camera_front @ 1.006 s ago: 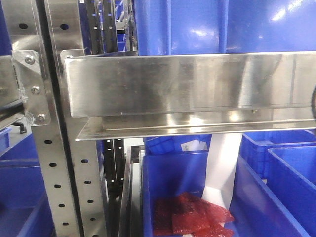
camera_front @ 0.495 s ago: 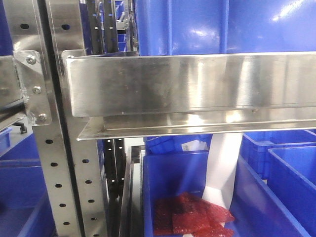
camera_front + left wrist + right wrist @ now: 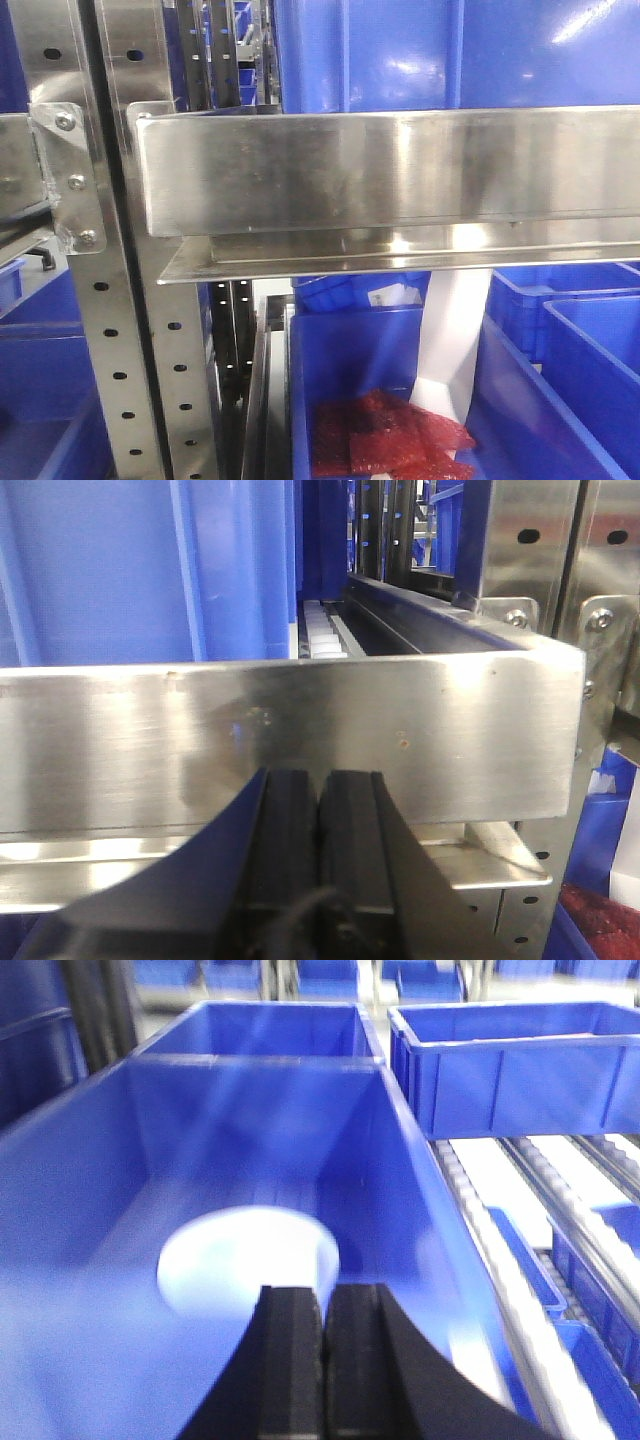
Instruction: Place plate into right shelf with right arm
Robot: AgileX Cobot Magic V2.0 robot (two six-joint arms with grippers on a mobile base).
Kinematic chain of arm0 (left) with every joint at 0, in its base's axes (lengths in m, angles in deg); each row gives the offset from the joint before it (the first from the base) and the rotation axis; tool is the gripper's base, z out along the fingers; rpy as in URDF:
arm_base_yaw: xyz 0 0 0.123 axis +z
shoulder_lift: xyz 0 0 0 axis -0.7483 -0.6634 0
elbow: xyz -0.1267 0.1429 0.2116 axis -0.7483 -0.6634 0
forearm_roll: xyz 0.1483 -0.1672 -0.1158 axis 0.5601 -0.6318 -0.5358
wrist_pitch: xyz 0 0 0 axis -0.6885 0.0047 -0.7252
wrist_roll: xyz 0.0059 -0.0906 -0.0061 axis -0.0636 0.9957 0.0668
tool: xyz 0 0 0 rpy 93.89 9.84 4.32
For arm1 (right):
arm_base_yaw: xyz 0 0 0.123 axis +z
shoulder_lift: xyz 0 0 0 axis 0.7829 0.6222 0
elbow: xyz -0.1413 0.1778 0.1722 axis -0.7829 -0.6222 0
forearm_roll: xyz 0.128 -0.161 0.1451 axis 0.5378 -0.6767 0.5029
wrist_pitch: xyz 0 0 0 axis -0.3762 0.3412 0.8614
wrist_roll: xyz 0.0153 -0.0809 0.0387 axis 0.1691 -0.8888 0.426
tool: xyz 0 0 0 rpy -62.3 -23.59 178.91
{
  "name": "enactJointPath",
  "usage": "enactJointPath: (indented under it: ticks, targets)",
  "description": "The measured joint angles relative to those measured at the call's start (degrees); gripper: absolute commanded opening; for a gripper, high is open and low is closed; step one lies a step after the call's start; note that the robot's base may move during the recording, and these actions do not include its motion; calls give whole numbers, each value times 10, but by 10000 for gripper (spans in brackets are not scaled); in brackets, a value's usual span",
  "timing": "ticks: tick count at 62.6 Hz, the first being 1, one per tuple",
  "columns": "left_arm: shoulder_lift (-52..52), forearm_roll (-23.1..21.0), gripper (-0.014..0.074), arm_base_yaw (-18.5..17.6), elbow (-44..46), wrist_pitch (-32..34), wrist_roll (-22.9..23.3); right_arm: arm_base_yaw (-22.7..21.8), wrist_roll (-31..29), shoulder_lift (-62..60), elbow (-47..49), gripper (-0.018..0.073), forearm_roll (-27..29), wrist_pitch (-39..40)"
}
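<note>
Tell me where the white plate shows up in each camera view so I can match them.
Exterior front-facing: the plate is not in it.
Left wrist-mounted: not in it.
Right wrist-mounted: the plate lies on the floor of a blue bin, lower centre-left, just beyond the right gripper, whose jaws are together.
Shared landmark: the blue bins on the steel shelf.

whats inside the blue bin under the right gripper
The plate lies flat on the floor of the blue bin. The shut jaws of the right gripper cover its near edge, so nothing there can be seen.
</note>
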Motion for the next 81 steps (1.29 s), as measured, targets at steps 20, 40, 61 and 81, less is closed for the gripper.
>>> enactJointPath:
  ticks: [20, 40, 61, 81]
  targets:
    - [0, 0, -47, 0, 0, 0, 0, 0, 0, -216, -215, 56, 0, 29]
    - [0, 0, -47, 0, 0, 0, 0, 0, -1, -258, -285, 56, 0, 21]
    - [0, 0, -47, 0, 0, 0, 0, -3, -6, -260, -308, 56, 0, 21]
    - [0, 0, -47, 0, 0, 0, 0, -63, -179, -322, -418, 56, 116, 107]
